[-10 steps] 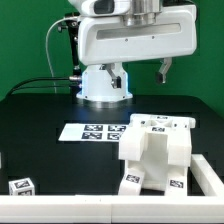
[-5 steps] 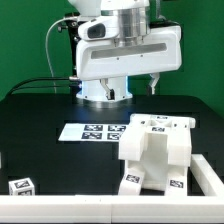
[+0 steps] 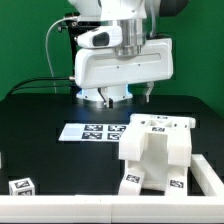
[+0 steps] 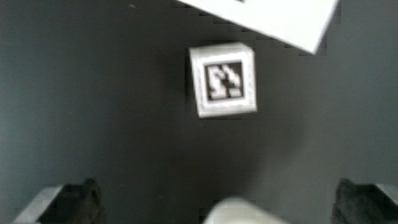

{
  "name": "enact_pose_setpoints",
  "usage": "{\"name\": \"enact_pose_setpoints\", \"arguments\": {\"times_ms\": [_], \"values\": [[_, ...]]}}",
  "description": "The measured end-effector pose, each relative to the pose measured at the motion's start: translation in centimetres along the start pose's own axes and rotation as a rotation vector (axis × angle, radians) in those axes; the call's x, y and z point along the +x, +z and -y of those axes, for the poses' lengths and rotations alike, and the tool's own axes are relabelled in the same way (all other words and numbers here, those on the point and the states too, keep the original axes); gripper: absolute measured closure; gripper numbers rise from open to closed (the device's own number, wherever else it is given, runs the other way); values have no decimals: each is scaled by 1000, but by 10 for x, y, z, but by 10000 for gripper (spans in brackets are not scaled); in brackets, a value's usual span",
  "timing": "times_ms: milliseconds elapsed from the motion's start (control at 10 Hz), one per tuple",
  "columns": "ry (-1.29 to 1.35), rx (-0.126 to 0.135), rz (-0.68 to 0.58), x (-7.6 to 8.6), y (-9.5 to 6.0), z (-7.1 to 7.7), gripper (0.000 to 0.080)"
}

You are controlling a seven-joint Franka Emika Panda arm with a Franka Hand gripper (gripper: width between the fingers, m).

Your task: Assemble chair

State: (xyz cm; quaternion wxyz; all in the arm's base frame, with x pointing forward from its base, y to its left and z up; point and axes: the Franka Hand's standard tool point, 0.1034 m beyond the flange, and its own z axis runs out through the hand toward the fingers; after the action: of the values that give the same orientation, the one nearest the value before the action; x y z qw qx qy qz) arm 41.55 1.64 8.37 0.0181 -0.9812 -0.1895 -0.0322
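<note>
One big white robot arm (image 3: 122, 60) hangs over the far part of the black table (image 3: 40, 140) in the exterior view. Its two-finger gripper (image 3: 127, 95) points down above the table, the jaws spread wide but not all the way, with nothing between them. The chair (image 3: 155, 150), a blocky body of chunky white plastic pieces with small black-and-white square tags, stands on the near part of the table, toward the exterior view's right and well apart from the gripper. Near it, toward the exterior view's left, lies the thin flat white marker board (image 3: 93, 131). A small white plastic block (image 3: 20, 186) with a tag lies alone near the front corner on the exterior view's left.

In the wrist view, two dark fingertips (image 4: 71, 203) stand far apart at the edge of the picture and hold nothing. Beyond them a small white tagged piece (image 4: 222, 80) lies on the dark table. A flat white corner (image 4: 267, 20) shows past it. I cannot tell whether this piece is the block from the other view.
</note>
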Motion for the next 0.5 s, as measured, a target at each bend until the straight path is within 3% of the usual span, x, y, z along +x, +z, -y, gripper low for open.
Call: {"name": "enact_pose_setpoints", "arguments": {"times_ms": [400, 500], "values": [[23, -1, 3, 1, 2, 3, 151], [15, -6, 10, 0, 9, 10, 151]]}}
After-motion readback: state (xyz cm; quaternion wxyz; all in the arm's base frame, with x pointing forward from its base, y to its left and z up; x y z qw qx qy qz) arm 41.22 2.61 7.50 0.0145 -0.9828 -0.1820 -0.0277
